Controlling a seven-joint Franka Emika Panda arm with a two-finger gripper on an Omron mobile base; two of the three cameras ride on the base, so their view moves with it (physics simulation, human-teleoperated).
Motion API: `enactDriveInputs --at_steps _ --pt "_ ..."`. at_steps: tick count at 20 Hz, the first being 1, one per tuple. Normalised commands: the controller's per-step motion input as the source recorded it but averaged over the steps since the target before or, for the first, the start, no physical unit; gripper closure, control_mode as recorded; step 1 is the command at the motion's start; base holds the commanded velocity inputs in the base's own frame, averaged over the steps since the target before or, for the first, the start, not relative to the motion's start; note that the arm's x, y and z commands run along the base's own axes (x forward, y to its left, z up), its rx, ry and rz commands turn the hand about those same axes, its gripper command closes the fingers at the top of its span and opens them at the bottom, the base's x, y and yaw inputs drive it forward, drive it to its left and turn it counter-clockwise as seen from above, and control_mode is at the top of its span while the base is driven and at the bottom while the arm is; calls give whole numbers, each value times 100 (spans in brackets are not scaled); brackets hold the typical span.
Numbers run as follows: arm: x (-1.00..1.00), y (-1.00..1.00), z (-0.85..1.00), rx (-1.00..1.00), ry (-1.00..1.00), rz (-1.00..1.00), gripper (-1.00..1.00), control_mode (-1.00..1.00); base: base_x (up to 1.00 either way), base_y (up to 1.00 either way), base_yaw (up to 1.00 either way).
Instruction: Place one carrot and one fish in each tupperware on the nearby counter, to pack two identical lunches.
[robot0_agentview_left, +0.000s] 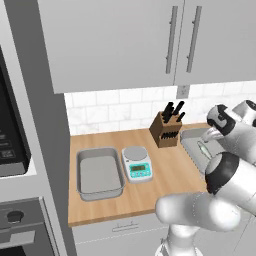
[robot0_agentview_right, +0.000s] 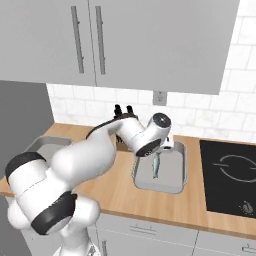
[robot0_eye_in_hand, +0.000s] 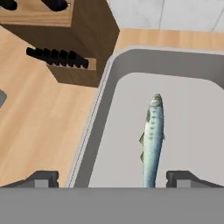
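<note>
A slim silvery fish (robot0_eye_in_hand: 153, 135) lies lengthwise on the floor of the right grey tupperware (robot0_eye_in_hand: 103, 109), near its left wall. My gripper (robot0_eye_in_hand: 113, 178) hovers just above it, open, with the fingertips (robot0_eye_in_hand: 41, 178) spread wide and clear of the fish. From the right base, the gripper (robot0_agentview_right: 156, 154) hangs over that tupperware (robot0_agentview_right: 177, 187) with the fish (robot0_agentview_right: 156, 166) under it. The other tupperware (robot0_agentview_left: 100, 192) sits bare at the left end of the tan counter (robot0_agentview_left: 165, 185). The carrot is out of view.
A wooden knife block (robot0_agentview_left: 166, 130) stands by the back wall, close to the right tupperware's left side. A white kitchen scale (robot0_agentview_left: 136, 163) sits between the two tupperware. A black cooktop (robot0_agentview_right: 230, 175) lies to the right, and wall cabinets hang overhead.
</note>
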Motion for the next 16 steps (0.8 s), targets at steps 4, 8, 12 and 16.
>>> enactDriveInputs --at_steps 4,8,12,16 --pt "-92 99 72 -8 -1 -3 -100 -100 0 0 0" --pt "-100 84 33 -8 -9 -7 -100 -100 0 0 0" --pt "-100 68 31 -3 -9 -9 -100 -100 0 0 0" --pt "-94 68 56 -4 -14 -5 -100 -100 0 0 0"
